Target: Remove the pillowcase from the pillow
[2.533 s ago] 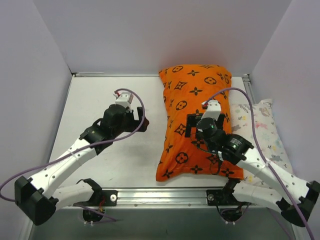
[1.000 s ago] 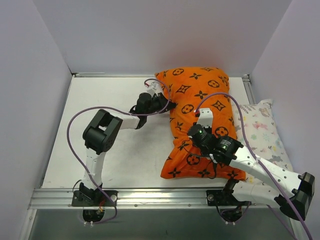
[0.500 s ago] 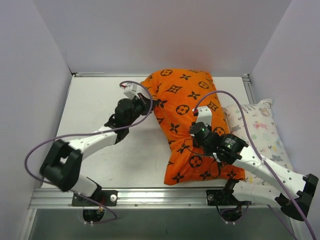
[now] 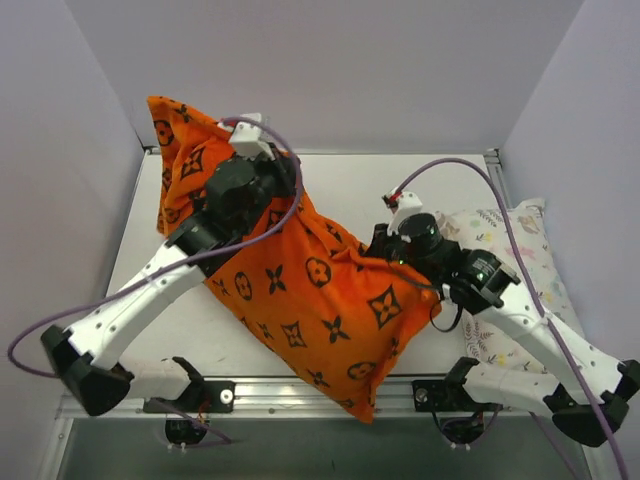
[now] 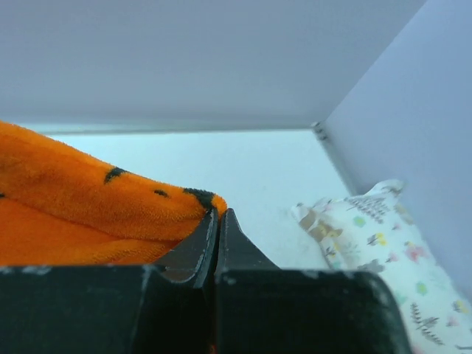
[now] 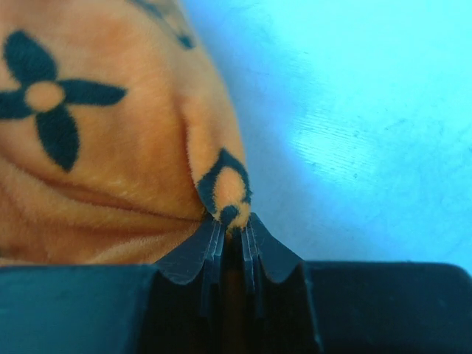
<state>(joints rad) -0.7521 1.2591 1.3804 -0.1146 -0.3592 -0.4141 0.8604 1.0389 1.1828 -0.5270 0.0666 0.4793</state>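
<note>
1. The bright orange cloth pillowcase with black flower motifs [image 4: 310, 285] has left the table's right-centre and now stretches diagonally from the far-left corner to the near edge.
2. The left gripper [image 5: 218, 215], earlier free, now pinches its raised far-left end.
3. The right gripper [image 6: 230, 220], earlier over the cloth's middle, now nips its right edge.

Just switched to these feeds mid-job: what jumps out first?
The bright orange pillowcase, slung diagonally across the table from the far left corner to the near edge. The left tool pinches it near its raised far-left end, the right tool a fold at its right edge; an animal-print pillow lies at the right side.
</note>
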